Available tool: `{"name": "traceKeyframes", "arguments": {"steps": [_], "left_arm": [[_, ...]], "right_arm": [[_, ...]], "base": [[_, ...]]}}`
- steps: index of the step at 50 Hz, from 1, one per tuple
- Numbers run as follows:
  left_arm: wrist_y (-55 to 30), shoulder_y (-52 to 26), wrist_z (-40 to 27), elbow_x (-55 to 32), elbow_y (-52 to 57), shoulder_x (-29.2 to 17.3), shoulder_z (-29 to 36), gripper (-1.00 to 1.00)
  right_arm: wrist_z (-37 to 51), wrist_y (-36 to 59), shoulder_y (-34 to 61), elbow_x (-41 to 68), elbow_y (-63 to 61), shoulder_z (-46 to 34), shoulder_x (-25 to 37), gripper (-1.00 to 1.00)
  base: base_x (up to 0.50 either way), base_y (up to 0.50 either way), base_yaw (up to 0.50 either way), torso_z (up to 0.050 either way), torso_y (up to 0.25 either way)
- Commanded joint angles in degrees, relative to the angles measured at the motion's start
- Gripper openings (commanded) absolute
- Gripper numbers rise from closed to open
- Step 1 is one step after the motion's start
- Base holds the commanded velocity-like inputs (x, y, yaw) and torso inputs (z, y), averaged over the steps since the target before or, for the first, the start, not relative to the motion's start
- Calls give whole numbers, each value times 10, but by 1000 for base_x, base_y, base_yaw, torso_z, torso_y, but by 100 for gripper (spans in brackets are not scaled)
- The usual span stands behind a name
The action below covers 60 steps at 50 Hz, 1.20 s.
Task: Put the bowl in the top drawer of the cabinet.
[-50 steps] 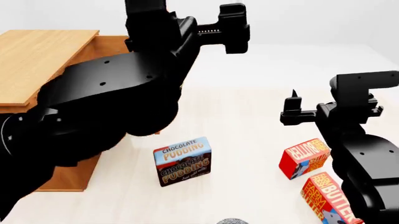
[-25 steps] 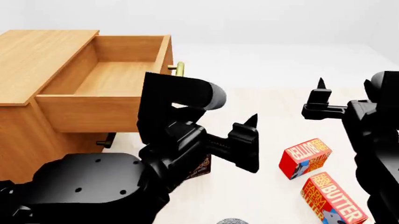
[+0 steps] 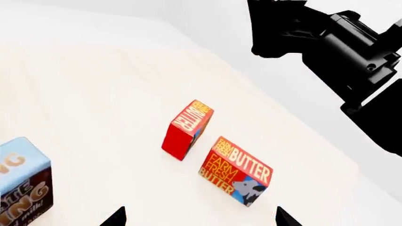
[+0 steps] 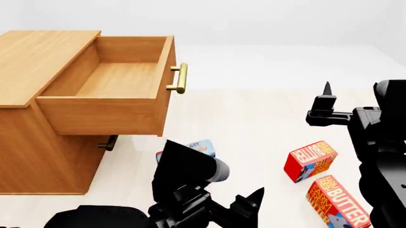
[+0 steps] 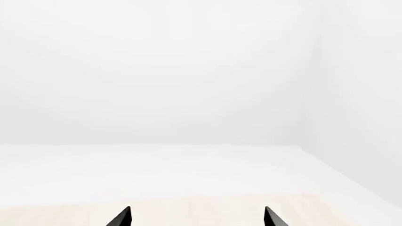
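The light-brown cabinet (image 4: 38, 61) stands at the left of the head view. Its top drawer (image 4: 101, 114) is pulled out and nothing lies inside; the brass bar handle (image 4: 180, 78) is on its front. The bowl is hidden in every view. My left gripper (image 4: 248, 209) is low at the bottom centre of the head view. In the left wrist view the left gripper (image 3: 199, 216) is open over bare table. My right gripper (image 4: 324, 107) hangs at the right, above the butter boxes. In the right wrist view the right gripper (image 5: 197, 216) is open with nothing between its fingers.
A chocolate pudding box (image 4: 201, 147) (image 3: 22, 183) stands in front of the cabinet, half hidden by my left arm. Two red butter boxes (image 4: 309, 159) (image 4: 336, 199) lie at the right, under my right arm. A smaller handle (image 4: 108, 142) shows below the open drawer.
My left arm has dropped from in front of the cabinet to the bottom of the view, uncovering the open drawer. The right gripper drifted slightly right and up.
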Motion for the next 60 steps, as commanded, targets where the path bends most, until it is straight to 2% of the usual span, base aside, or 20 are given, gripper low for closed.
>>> {"name": "traceKeyframes", "arguments": {"steps": [1,19,29,60], "left_arm": [[-12,44,41,16,-20,2,33,100],[4,84,118,22,-126,-1,43,100],[-8,107,146,13,-160,13,63,100],[-11,140,162,26,-251,43,87,100]], "right_arm": [[2,-20,-4,-9,8,-26,-3,100],[-6,-49,-18,-11,33,-39,-8,100],[-6,-54,-19,-11,39,-46,-10,100],[-6,-58,-23,-9,47,-54,-6,100]], "base": [[0,0,0,0,0],[0,0,0,0,0],[0,0,0,0,0],[0,0,0,0,0]]}}
